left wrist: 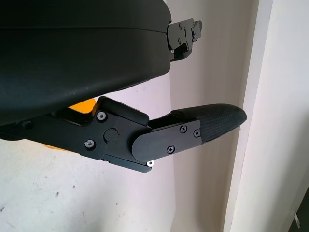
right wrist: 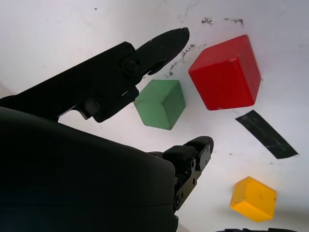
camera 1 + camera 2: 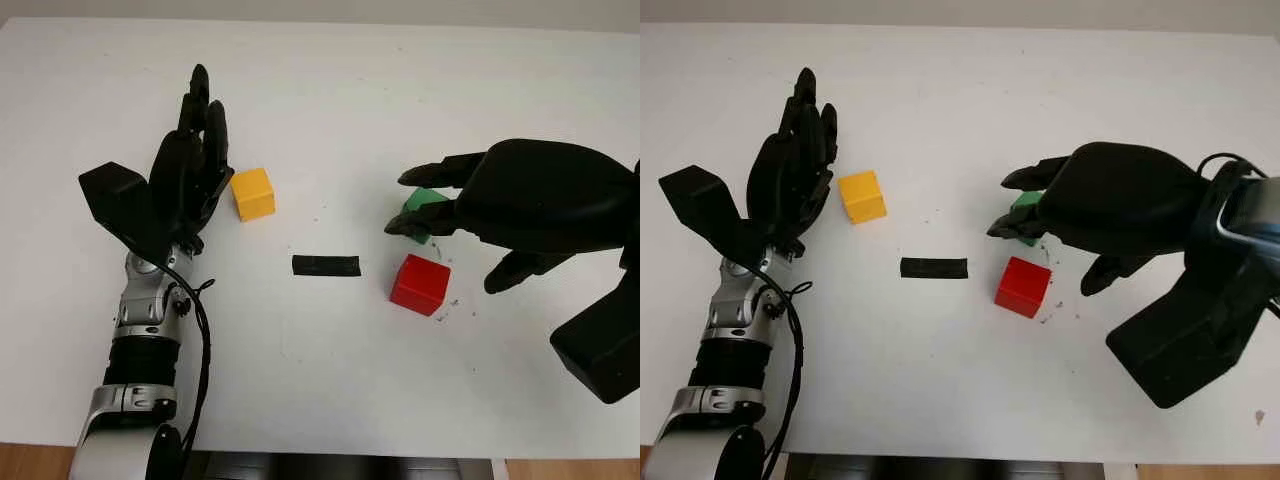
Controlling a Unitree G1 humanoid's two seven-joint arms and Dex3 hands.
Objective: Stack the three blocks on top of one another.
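- The place looked like a robotics lab or test bench.
- A plain white tabletop carried small scuff marks and one strip of black tape stuck flat near its middle.
- Small painted cubes, yellow, red and green, sat on it like test props.

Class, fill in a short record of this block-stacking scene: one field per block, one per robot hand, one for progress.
green block: on table, below right robot hand's fingers, not visibly gripped
red block: on table, beside green
yellow block: on table, apart, by left robot hand
right robot hand: open, above green block
left robot hand: open, beside yellow block
progress: nothing stacked
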